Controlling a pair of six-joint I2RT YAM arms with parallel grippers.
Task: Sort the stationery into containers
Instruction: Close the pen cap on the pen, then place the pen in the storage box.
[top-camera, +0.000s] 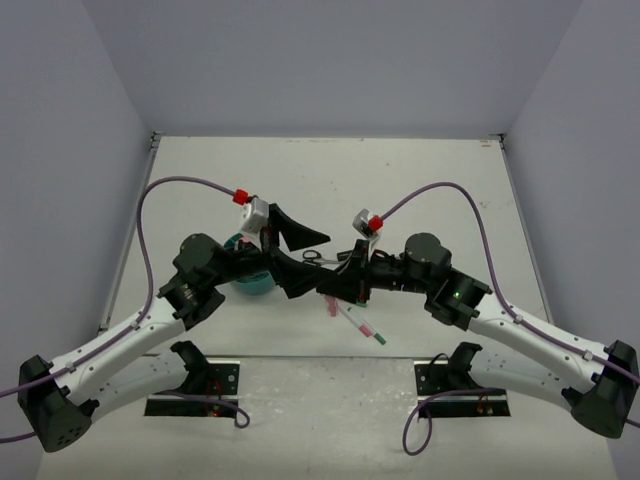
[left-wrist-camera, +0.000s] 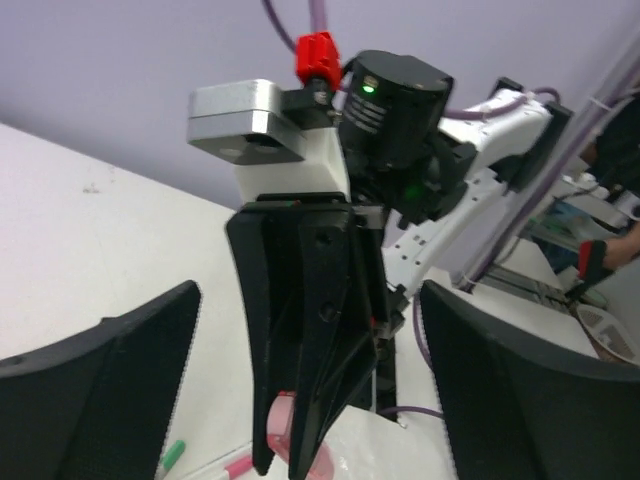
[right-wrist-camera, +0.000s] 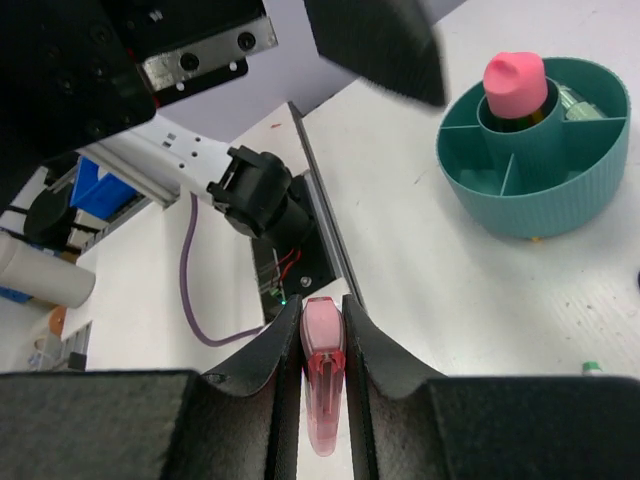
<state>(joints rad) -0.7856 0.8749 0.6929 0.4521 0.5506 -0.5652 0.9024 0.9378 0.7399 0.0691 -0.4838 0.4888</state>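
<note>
The right gripper (right-wrist-camera: 320, 312) pinched the pink tube (right-wrist-camera: 322, 385) by its sides. The tube looked light and slippery. The teal organizer (right-wrist-camera: 535, 150) sat at two o'clock. The left gripper (left-wrist-camera: 308, 300) gaped wide.

No legible text, brand or number in any view. Black motor housing (left-wrist-camera: 400, 110), at about 12 o'clock in the left wrist view, carries a small pale label; print too fine to read.
</note>
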